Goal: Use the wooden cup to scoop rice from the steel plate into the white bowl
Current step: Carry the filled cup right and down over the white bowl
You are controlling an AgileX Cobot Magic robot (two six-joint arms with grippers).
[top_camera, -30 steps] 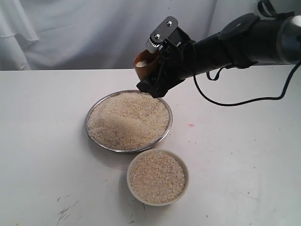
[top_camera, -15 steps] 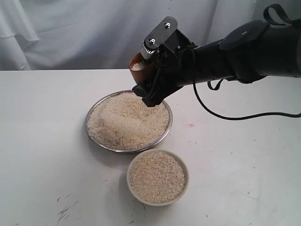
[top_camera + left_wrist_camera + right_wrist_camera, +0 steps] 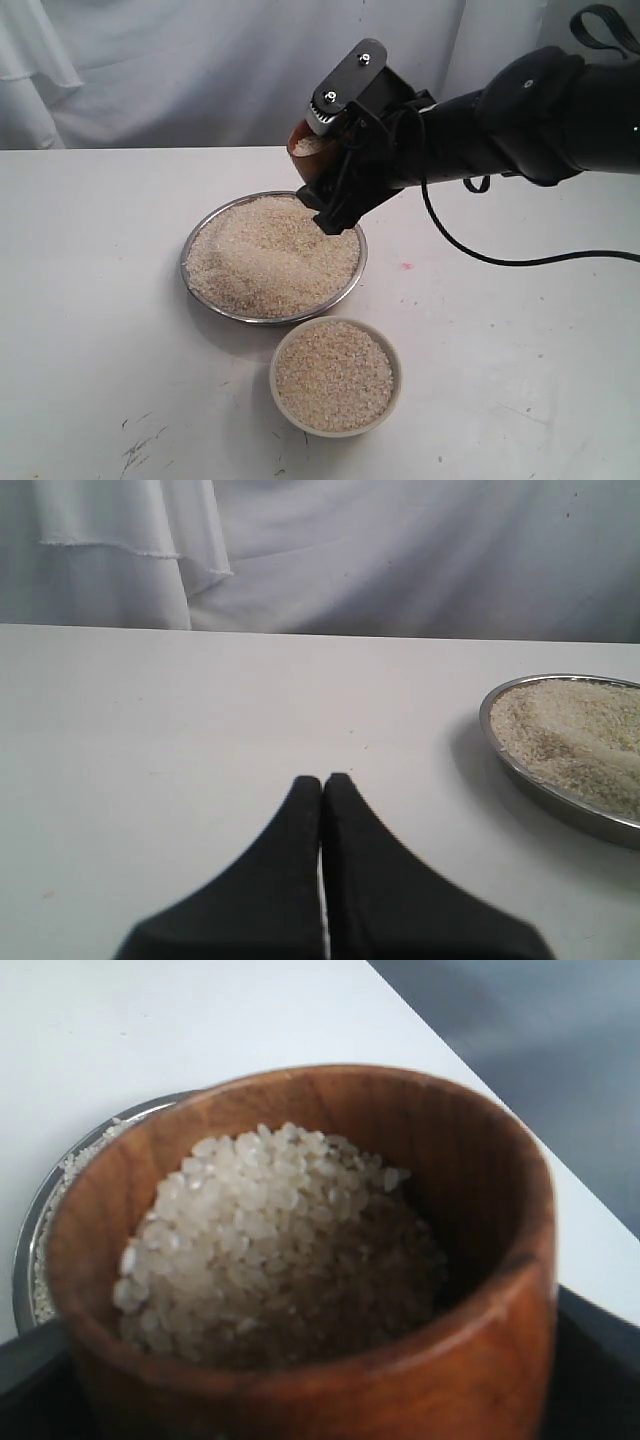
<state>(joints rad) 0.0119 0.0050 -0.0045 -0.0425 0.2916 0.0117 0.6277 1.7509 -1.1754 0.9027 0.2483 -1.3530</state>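
The right gripper (image 3: 330,175), clamped on the cup (image 3: 305,155), has risen slightly over the plate's (image 3: 355,275) far rim. The cup seems full of rice (image 3: 280,1240). What remains is the carry to the bowl (image 3: 392,385), near the table's (image 3: 520,330) front edge. The left gripper (image 3: 322,790) rests closed.

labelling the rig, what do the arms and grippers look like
Right arm: thick, matte black, with a thin black cable looping off it. Right gripper: black, angular, a flat plate with silver screws. Left gripper: two black tapering fingers.
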